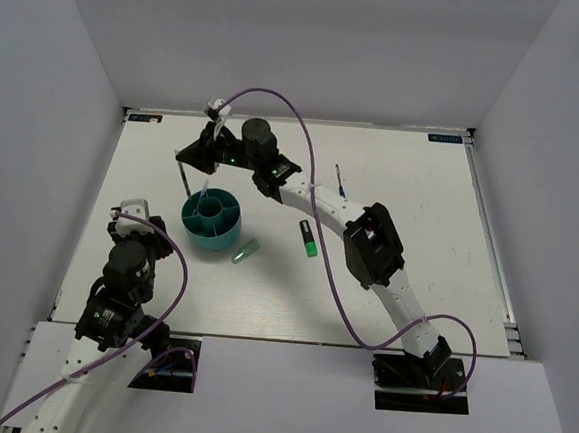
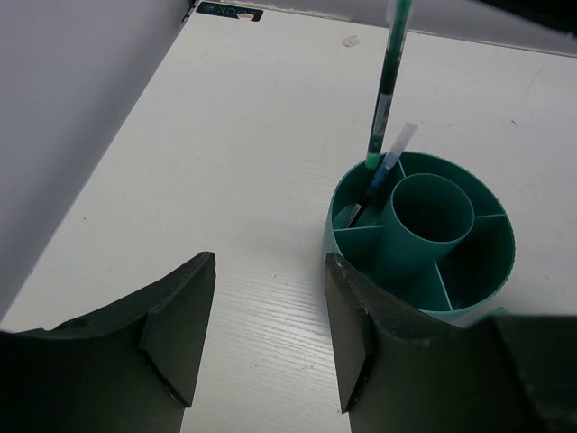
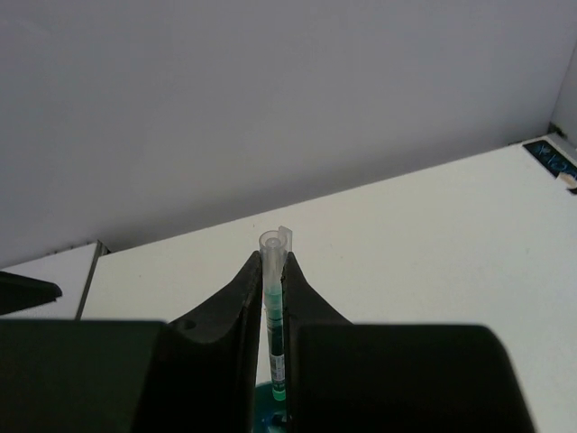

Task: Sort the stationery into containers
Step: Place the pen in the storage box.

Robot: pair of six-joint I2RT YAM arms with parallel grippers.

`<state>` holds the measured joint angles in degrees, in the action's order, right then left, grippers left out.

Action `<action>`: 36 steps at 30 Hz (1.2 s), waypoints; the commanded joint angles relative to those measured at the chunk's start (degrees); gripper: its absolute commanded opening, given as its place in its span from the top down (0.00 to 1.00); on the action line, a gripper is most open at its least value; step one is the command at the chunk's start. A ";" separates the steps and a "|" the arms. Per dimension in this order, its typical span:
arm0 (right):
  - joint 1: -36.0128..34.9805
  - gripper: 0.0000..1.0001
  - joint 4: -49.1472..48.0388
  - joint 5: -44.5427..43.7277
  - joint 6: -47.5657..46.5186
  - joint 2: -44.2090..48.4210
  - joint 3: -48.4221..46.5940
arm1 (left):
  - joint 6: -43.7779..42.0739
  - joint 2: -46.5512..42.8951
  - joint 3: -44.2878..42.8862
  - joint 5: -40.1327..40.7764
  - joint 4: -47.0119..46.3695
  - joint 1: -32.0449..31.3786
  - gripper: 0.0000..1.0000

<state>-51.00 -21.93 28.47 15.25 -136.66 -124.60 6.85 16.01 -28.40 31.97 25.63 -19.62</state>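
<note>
Left wrist view shows a green pen (image 2: pixel 386 81) hanging upright, its lower tip at the rim of an outer compartment of the teal organiser (image 2: pixel 401 254), where a blue pen (image 2: pixel 382 177) leans. The right gripper (image 3: pixel 273 271) pinches the green pen by its clear cap. The left gripper (image 2: pixel 269 280) is spread and holds nothing, close to the organiser. A mint-green marker (image 1: pixel 245 252) and a black-green highlighter (image 1: pixel 309 238) lie on the table (image 1: pixel 418 237) nearby.

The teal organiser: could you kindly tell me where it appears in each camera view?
Top external: teal organiser left of centre.
Left wrist: right of centre, beyond the open left claw.
Right wrist: only a teal sliver at the bottom edge.
Shared landmark: the green pen standing over its rim.
</note>
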 commanded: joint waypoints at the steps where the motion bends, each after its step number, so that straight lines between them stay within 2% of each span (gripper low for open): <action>1: -0.06 1.00 -6.27 -0.52 1.10 2.71 3.82 | -0.35 -0.10 -0.07 0.20 -0.23 0.19 0.38; 4: -0.24 1.00 -7.51 -0.43 0.23 2.72 7.43 | -0.17 -0.28 0.10 0.29 -0.23 0.19 0.38; 27: -0.06 1.00 -8.48 -1.66 0.58 2.54 11.92 | -0.26 -0.37 0.10 0.03 -0.23 0.19 0.38; 32: -0.24 0.82 -8.30 -0.70 0.31 2.36 12.97 | -0.26 -0.02 0.28 -0.06 -0.23 0.19 0.38; 33: -0.15 0.73 -8.13 -0.17 0.14 2.62 13.24 | -0.09 0.07 0.19 -0.24 -0.14 0.19 0.38; 36: -0.15 0.60 -7.95 0.62 -0.22 3.15 14.03 | -0.08 0.16 0.19 -0.24 -0.05 0.19 0.38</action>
<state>-51.03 -27.18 28.01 16.01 -136.64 -111.42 6.87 16.01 -28.40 31.94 25.65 -19.62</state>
